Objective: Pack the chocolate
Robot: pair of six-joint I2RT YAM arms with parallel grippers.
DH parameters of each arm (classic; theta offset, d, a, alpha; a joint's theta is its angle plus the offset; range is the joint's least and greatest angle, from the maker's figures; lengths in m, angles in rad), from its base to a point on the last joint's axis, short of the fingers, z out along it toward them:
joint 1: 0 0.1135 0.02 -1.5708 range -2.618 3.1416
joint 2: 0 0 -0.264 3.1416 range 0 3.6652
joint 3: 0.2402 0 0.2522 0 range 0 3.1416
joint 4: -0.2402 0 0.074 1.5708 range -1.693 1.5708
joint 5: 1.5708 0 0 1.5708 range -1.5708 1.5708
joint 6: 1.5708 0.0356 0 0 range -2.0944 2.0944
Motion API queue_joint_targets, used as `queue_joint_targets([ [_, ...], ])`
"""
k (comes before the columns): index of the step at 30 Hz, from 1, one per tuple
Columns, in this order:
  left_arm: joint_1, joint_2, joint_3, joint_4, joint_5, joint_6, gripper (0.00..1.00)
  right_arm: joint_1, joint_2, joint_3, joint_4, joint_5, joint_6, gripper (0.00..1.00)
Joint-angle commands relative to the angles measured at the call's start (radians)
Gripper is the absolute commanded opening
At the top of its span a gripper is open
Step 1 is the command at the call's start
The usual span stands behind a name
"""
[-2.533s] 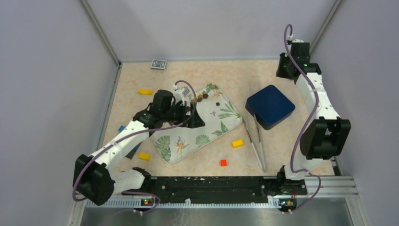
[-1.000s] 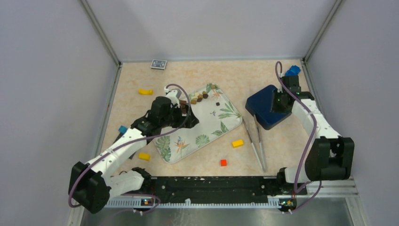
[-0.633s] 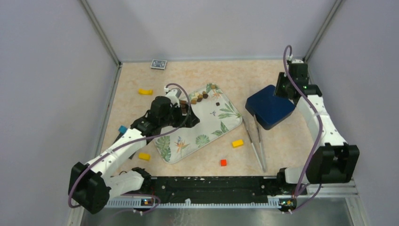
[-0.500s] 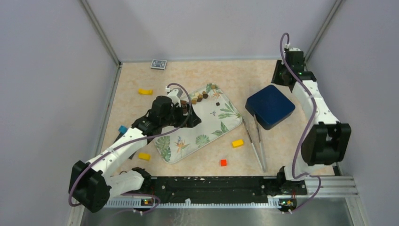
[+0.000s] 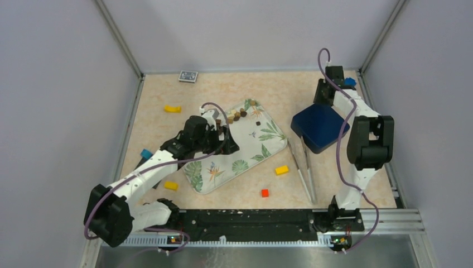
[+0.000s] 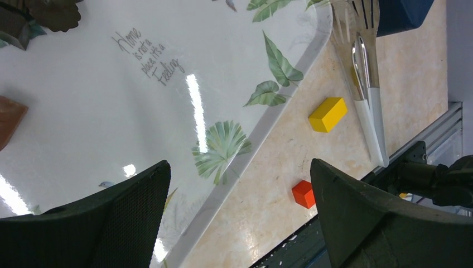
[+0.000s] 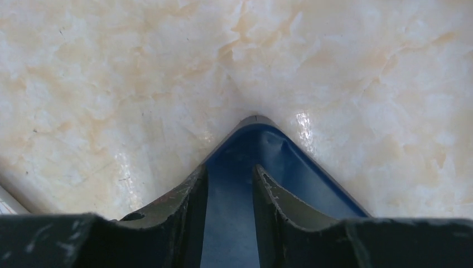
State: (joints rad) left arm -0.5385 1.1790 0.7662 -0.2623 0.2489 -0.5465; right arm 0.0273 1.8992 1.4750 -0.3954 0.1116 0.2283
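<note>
Your right hand (image 7: pixel 230 170), fingers narrowly parted over the box's (image 5: pixel 321 127) 12 o'clock corner, grip unclear, looks set to open it; your left hand (image 6: pixel 239 167) gapes over the tray (image 5: pixel 279 144), chocolate (image 5: pixel 237 115) at its 12 o'clock rim.

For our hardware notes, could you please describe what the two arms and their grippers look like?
Both the left arm and right arm have white links, black joints and a looping grey-purple cable. The left gripper has black, finely textured fingers; the right gripper's fingers are dark with scuffed, pale edges.
</note>
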Motion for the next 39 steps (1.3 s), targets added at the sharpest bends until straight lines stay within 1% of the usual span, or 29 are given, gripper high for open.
queue_joint_targets([
  [1, -0.004, -0.103, 0.005, -0.005, -0.025, 0.003, 0.99, -0.009, -0.128, -0.042, -0.004, -0.001, 0.006, 0.35],
  [3, -0.004, -0.132, 0.019, -0.038, -0.073, -0.005, 0.99, -0.008, -0.261, -0.113, 0.084, -0.049, -0.007, 0.36],
  [5, -0.004, -0.171, 0.022, -0.033, -0.095, 0.011, 0.99, -0.006, -0.401, -0.209, 0.173, -0.043, 0.000, 0.45],
  [7, -0.003, -0.204, 0.035, -0.044, -0.146, 0.021, 0.99, -0.006, -0.511, -0.272, 0.201, -0.009, 0.020, 0.52],
  [9, -0.003, -0.234, 0.050, -0.054, -0.205, 0.036, 0.99, -0.006, -0.588, -0.294, 0.169, -0.042, 0.006, 0.54],
  [11, -0.003, -0.263, 0.083, -0.083, -0.254, 0.059, 0.99, -0.004, -0.646, -0.302, 0.101, -0.092, -0.022, 0.55],
  [13, -0.003, -0.301, 0.117, -0.107, -0.303, 0.098, 0.99, -0.005, -0.711, -0.320, 0.031, -0.096, -0.021, 0.58],
  [16, -0.003, -0.362, 0.143, -0.126, -0.363, 0.156, 0.99, -0.004, -0.798, -0.389, 0.009, -0.102, -0.007, 0.59],
  [18, -0.002, -0.401, 0.142, -0.125, -0.371, 0.236, 0.99, -0.004, -0.859, -0.440, 0.021, -0.136, 0.003, 0.93],
  [19, -0.003, -0.426, 0.139, -0.126, -0.398, 0.269, 0.99, -0.003, -0.885, -0.459, 0.026, -0.143, 0.014, 0.95],
  [21, -0.003, -0.451, 0.158, -0.151, -0.441, 0.304, 0.99, -0.003, -0.924, -0.484, 0.019, -0.145, 0.021, 0.95],
  [25, -0.003, -0.453, 0.198, -0.216, -0.439, 0.350, 0.99, -0.003, -0.973, -0.523, 0.012, -0.125, 0.015, 0.96],
  [28, -0.003, -0.440, 0.211, -0.269, -0.501, 0.350, 0.99, -0.003, -0.994, -0.543, 0.018, -0.128, 0.013, 0.96],
  [31, -0.002, -0.455, 0.199, -0.283, -0.533, 0.321, 0.99, -0.003, -0.995, -0.532, 0.011, -0.128, -0.001, 0.96],
  [34, -0.003, -0.484, 0.175, -0.268, -0.530, 0.296, 0.99, -0.003, -0.997, -0.524, 0.010, -0.121, -0.010, 0.96],
  [37, -0.003, -0.507, 0.140, -0.235, -0.471, 0.316, 0.99, -0.003, -1.005, -0.516, 0.012, -0.131, -0.003, 0.96],
  [39, -0.003, -0.512, 0.124, -0.232, -0.456, 0.327, 0.99, -0.003, -1.013, -0.512, 0.013, -0.133, -0.002, 0.96],
])
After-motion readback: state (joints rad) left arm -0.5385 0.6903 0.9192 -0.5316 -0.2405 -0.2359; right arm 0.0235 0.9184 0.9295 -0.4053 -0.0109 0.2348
